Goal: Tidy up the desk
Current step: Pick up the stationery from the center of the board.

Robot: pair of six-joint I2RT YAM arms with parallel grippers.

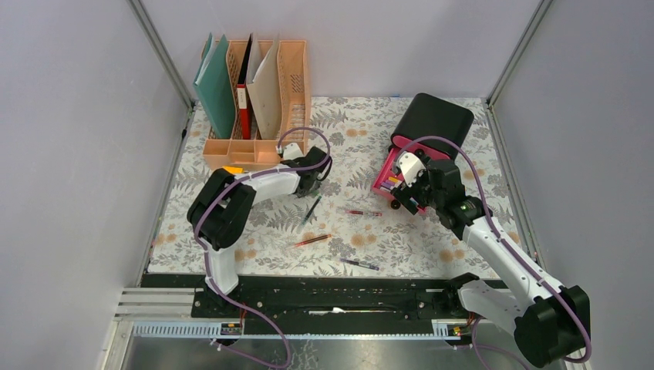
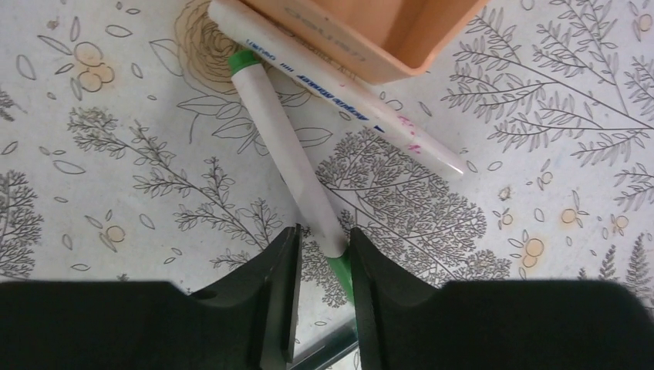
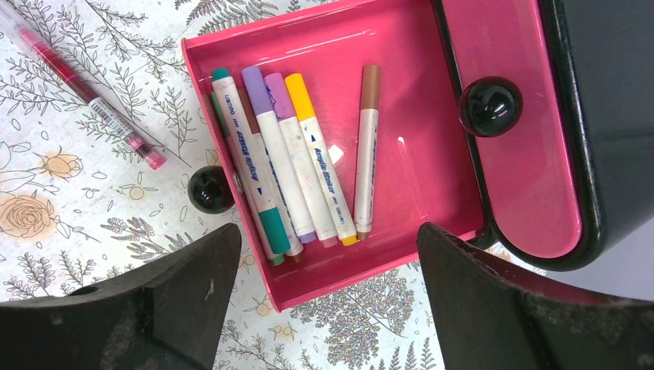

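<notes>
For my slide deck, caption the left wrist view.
Left gripper straddles a green-capped white marker beside the peach rack.

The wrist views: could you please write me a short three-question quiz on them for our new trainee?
1. True or false: the pink drawer stands open.
2. The marker between the left gripper's fingers has ends of which colour? A green, B blue, C orange.
3. Which gripper hovers over the drawer with its jaws wide apart?
Key: 1 true; 2 A; 3 the right gripper.
</notes>
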